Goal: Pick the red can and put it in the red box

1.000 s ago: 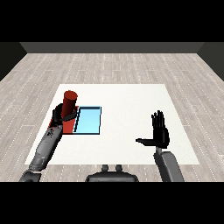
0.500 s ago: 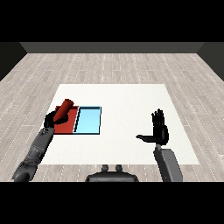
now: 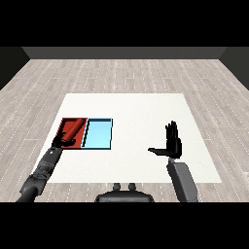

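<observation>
Grey plank flooring surrounds your white bench (image 3: 136, 107), and the two trays sit side by side near its left edge. Compared with half a second ago, your left hand (image 3: 62, 141) has dropped lower and pulled back toward the bench's near-left corner, and the red can (image 3: 74, 129) no longer stands tilted up above the tray: it now lies on its side inside the red tray (image 3: 65, 126), its length running from the far end toward the near end. The can reads as a plain red cylinder, almost blending with the tray floor. You cannot tell whether the left hand's fingers are curled on the can's near end or released. The light blue tray (image 3: 98, 133) sits just beside, unchanged. Your right hand (image 3: 171, 144) stays raised over the bench's right half, fingers straight, thumb out, holding nothing.
</observation>
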Available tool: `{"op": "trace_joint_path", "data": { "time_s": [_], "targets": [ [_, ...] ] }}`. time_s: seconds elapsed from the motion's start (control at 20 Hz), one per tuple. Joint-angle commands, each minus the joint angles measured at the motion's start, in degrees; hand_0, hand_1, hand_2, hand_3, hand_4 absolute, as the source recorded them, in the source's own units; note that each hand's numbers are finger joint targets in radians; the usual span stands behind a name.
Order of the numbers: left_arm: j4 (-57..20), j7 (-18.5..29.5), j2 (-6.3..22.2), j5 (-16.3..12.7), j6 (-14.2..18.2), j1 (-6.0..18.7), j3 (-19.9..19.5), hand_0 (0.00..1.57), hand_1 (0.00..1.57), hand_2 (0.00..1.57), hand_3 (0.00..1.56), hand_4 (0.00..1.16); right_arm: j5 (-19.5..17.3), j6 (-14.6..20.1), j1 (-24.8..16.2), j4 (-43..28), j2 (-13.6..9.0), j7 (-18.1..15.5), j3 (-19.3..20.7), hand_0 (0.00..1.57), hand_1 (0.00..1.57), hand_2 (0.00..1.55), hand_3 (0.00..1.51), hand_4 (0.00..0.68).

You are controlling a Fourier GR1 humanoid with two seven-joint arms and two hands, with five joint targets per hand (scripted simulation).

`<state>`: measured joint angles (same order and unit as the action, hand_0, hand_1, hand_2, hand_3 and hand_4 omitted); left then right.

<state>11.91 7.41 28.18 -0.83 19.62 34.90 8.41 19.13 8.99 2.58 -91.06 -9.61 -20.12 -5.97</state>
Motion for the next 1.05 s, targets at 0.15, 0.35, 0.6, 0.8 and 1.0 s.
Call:
{"op": "trace_joint_path", "data": {
  "time_s": [0.15,0.35,0.6,0.8,1.0],
  "targets": [
    [-8.88,-1.21,1.07,2.74,-4.28,4.58,0.81,0.00,0.00,0.00,0.00,0.00,-1.08,0.29,1.34,0.48,1.29,-0.49,-0.73,0.00,0.00,0.00,0.00,0.000],
    [-0.16,11.25,1.36,-8.84,-4.94,3.59,-10.50,0.00,0.00,0.00,0.00,0.00,0.20,-0.58,3.92,2.07,1.14,0.33,0.19,0.00,0.00,0.00,0.00,0.000],
    [10.61,24.82,-1.77,-18.82,-17.02,5.95,-19.02,0.00,0.00,0.00,0.00,0.00,1.11,-2.89,3.04,1.61,1.27,-1.02,-0.41,0.00,0.00,0.00,0.00,0.000],
    [17.89,34.57,-10.49,-24.57,-26.38,1.32,-21.50,0.00,0.00,0.00,0.00,0.00,0.61,-4.17,1.33,2.36,-0.78,-2.02,0.56,0.00,0.00,0.00,0.00,0.000],
    [27.89,37.00,-17.71,-23.66,-27.01,-4.58,-16.96,0.00,0.00,0.00,0.00,0.00,-0.15,-6.72,-0.01,3.07,-1.67,-4.26,-0.18,0.00,0.00,0.00,0.00,0.000]
  ]
}}
